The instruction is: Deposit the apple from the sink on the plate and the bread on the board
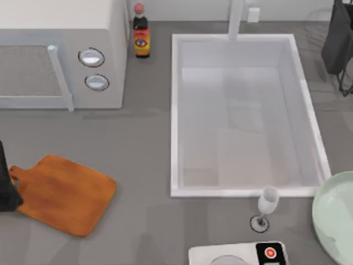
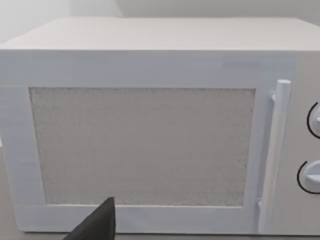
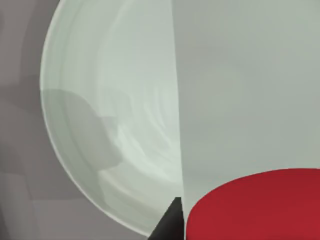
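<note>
Filling the right wrist view's near edge, the apple (image 3: 255, 205) is sitting at the right claw over the plate (image 3: 110, 100), though I cannot tell whether the claw is gripping it. Farther off, the board (image 1: 63, 193) is lying at the tabletop's (image 1: 138, 149) left beside the parked left arm, whose claw state I cannot tell, and the sink (image 1: 175, 110) is standing beyond.

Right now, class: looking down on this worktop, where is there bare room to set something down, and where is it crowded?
Free: the grey counter between the cutting board and the sink, and below the microwave. The board's top is bare. Crowded: the near right corner, where wine glass, white device and plate sit close.
</note>
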Robot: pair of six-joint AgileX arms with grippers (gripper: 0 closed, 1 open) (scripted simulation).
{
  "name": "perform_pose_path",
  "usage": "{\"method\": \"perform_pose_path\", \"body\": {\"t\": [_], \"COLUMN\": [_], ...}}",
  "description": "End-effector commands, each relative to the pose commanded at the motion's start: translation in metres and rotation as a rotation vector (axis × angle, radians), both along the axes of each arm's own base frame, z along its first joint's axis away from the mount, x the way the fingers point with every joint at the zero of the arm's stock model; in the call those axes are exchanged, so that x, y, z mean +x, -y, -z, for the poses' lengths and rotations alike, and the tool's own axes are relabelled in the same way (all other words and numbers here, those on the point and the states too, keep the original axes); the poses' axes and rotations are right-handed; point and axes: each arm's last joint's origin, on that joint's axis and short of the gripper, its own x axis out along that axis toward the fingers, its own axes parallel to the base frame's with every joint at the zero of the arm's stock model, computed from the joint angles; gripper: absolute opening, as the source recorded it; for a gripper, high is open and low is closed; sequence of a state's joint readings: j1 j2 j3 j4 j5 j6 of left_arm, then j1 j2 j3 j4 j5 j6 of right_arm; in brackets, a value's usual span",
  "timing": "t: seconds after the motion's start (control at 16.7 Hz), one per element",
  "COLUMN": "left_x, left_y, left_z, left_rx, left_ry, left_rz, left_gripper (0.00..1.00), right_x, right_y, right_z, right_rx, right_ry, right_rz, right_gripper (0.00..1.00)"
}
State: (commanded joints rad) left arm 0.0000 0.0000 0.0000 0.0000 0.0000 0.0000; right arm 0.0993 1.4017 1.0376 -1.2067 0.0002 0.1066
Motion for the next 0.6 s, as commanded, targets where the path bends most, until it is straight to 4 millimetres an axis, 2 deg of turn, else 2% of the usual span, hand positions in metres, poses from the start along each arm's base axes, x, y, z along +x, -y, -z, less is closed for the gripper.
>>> {"method": "perform_pose_path", "body": {"t": [0.6], "left_x": [0.0000], "left_y": [0.0000], "left_z": [0.0000], "left_rx": [0.000], "left_ry": [0.000], "left_rz": [0.000], "left_gripper": [1.00], "right_x": [0.0000], "right_y": [0.0000], "right_z": [0.0000], "right_rx": [0.000], "right_ry": [0.000], "right_rz": [0.000], "right_gripper": [0.83]}}
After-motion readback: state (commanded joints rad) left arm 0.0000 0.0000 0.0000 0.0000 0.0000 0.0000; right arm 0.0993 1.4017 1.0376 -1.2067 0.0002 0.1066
